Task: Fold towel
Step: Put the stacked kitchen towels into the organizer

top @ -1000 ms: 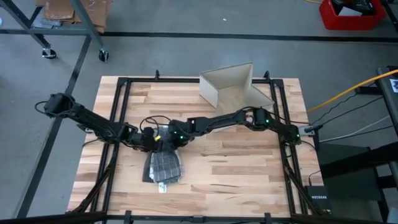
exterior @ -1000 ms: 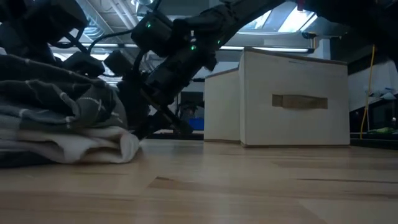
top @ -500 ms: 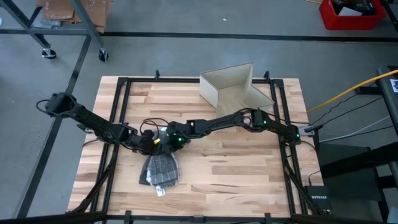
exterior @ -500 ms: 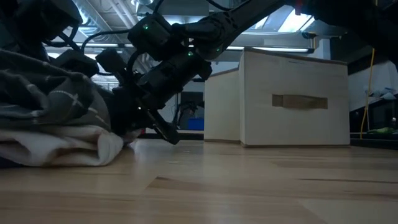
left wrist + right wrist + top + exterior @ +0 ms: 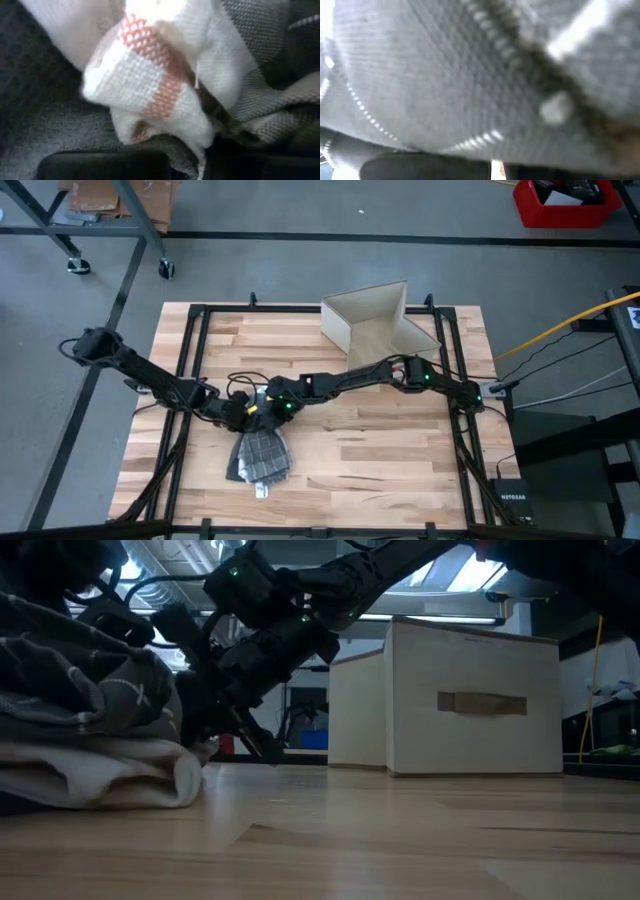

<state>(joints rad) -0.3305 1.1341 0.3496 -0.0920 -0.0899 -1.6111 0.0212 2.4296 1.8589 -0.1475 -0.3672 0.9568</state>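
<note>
Towel (image 5: 259, 454) lies bunched in a dark checked heap at about seven o'clock on the wooden table (image 5: 380, 450), white underside showing beneath the grey folds in the low view. Both grippers meet at its twelve o'clock edge: the left gripper (image 5: 243, 412) and right gripper (image 5: 277, 406) each appear clamped on cloth, which fills both wrist views. Judging by the rumpled pile, no clean fold exists yet; spreading, folding and squaring all remain.

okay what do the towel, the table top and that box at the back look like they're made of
Towel: woven cloth, probably cotton; open weave shows, matte grey check with a white and reddish band.
Table top: pale wood planks, smooth, with visible grain and joints.
Box: looks like cardboard or thin board, flat matte cream panels.
</note>
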